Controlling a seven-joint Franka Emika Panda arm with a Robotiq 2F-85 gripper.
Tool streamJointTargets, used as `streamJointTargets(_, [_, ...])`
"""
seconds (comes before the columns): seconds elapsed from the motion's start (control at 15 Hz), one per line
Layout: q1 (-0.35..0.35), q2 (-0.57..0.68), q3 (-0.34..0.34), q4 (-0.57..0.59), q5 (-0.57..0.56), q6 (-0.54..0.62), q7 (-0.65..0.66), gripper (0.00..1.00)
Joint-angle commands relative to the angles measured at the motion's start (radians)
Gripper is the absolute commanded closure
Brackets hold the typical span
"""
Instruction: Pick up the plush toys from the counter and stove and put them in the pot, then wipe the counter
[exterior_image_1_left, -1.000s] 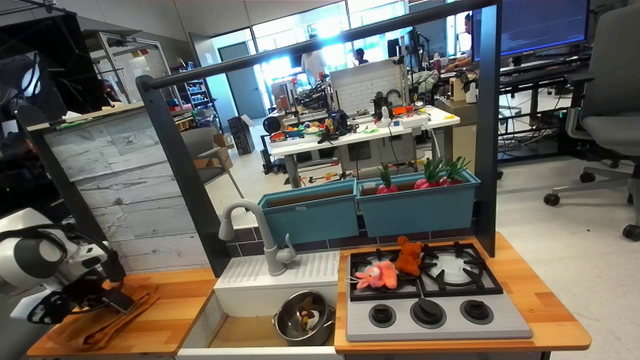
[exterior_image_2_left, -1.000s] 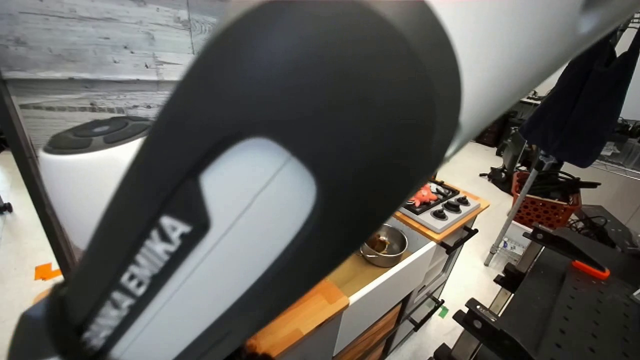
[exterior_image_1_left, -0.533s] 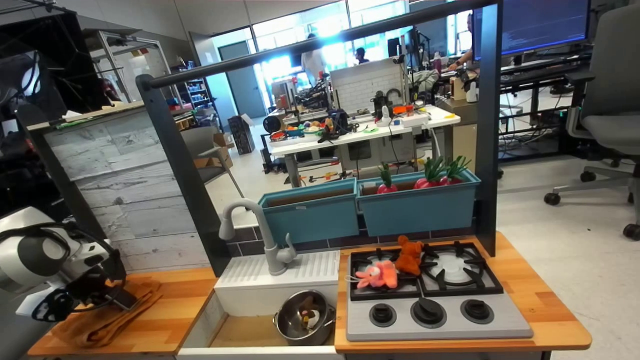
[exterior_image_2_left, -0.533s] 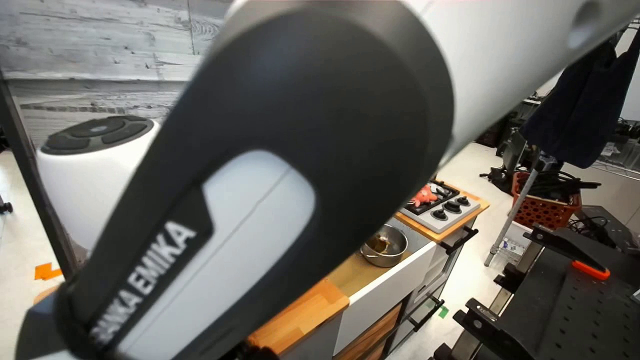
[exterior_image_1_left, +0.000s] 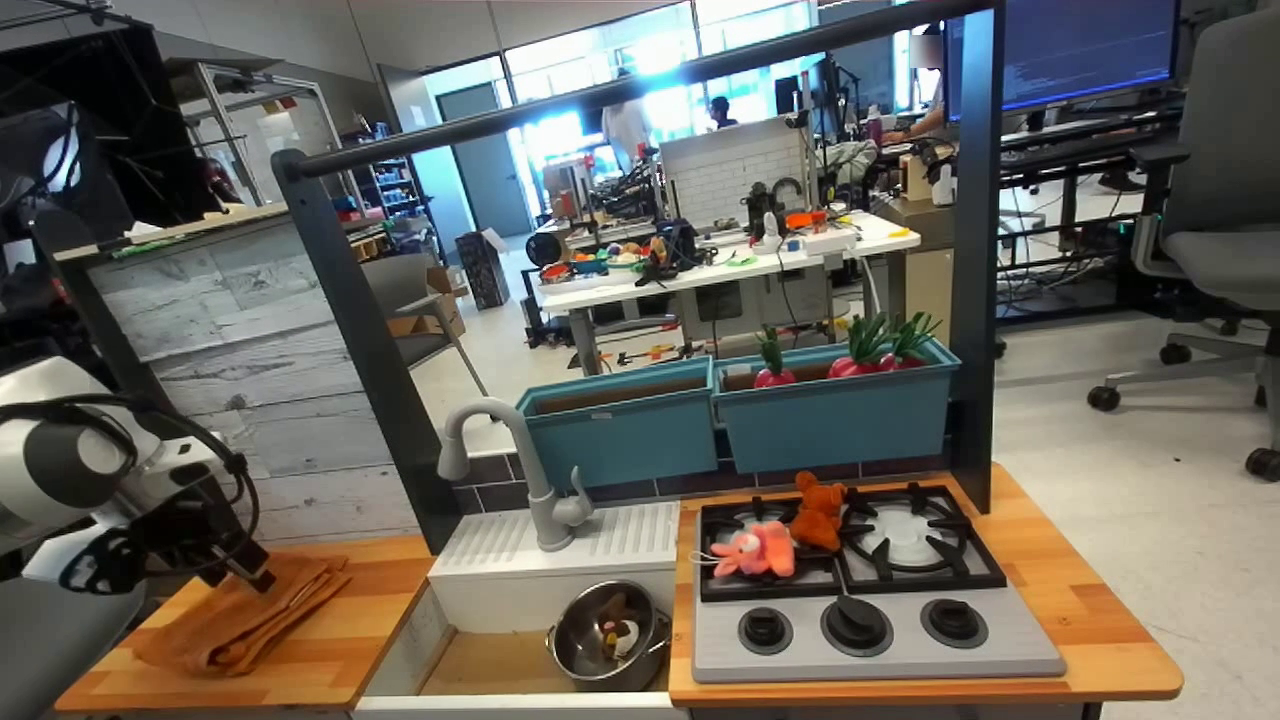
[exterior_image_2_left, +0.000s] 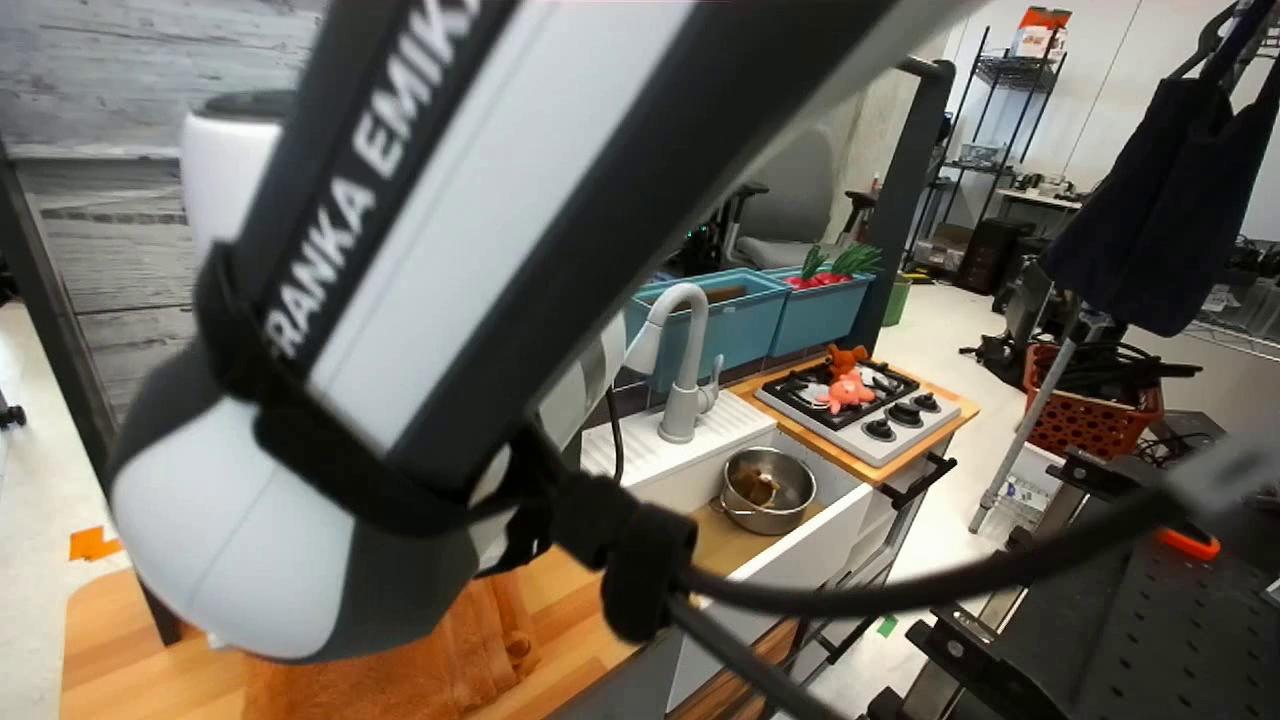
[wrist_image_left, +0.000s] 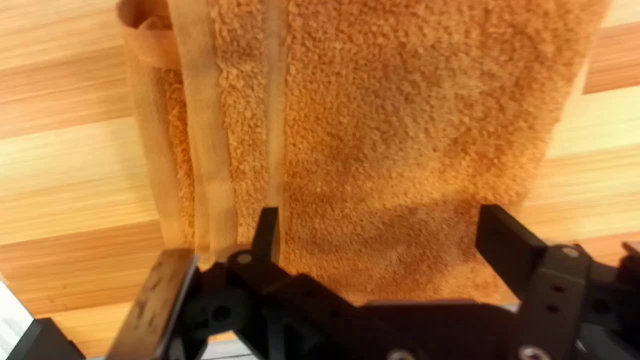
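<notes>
Hanging with jaws set wide: claw (wrist_image_left: 377, 227), one, above a folded orange cloth (wrist_image_left: 390, 125); contact cannot be told. Cloth, lying on the wooden desk (exterior_image_1_left: 380, 580). Sink basin (exterior_image_1_left: 500, 602), white, between the cloth and the grey stove (exterior_image_1_left: 806, 632); faucet (exterior_image_1_left: 545, 510), grey, at its back. Pot (exterior_image_1_left: 610, 682), steel, in the basin at the stove end; contents (exterior_image_1_left: 622, 638) brown and white, too small to identify. Pink plush toy (exterior_image_1_left: 768, 550) and red-orange plush toy (exterior_image_1_left: 818, 515), both on the stove's black grate (exterior_image_1_left: 925, 583), close together. Planters (exterior_image_1_left: 620, 440), teal, two, behind; red radishes (exterior_image_1_left: 775, 378) in one.
</notes>
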Motion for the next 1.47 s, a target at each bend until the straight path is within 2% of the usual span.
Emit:
streamJointTargets(0.0, [0.022, -0.221, -0.005, -0.241, -0.011, 0.008, -0.018, 0.0])
streamJointTargets(0.2, [0.045, -0.373, -0.045, -0.372, -0.013, -0.057, 0.032, 0.0])
streamJointTargets(0.27, [0.034, -0.426, -0.047, -0.408, -0.008, -0.116, 0.041, 0.0])
streamJointTargets(0.33, [0.015, -0.287, -0.017, -0.265, -0.02, -0.056, 0.026, 0.0])
streamJointTargets(0.47, [0.007, -0.329, -0.015, -0.29, -0.027, -0.074, 0.029, 0.0])
streamJointTargets(0.67, [0.01, -0.302, -0.012, -0.282, -0.024, -0.068, 0.028, 0.0])
streamJointTargets(0.73, [0.013, -0.291, -0.02, -0.28, -0.033, -0.101, 0.023, 0.0])
streamJointTargets(0.93, [0.021, -0.313, -0.09, -0.321, -0.083, -0.122, 0.057, 0.0])
streamJointTargets(1.13, [0.05, -0.376, -0.241, -0.407, -0.204, -0.04, 0.107, 0.0])
streamJointTargets(1.27, [0.005, -0.404, -0.288, -0.424, -0.224, -0.012, 0.115, 0.0])
streamJointTargets(1.4, [-0.061, -0.418, -0.297, -0.418, -0.215, -0.006, 0.092, 0.0])
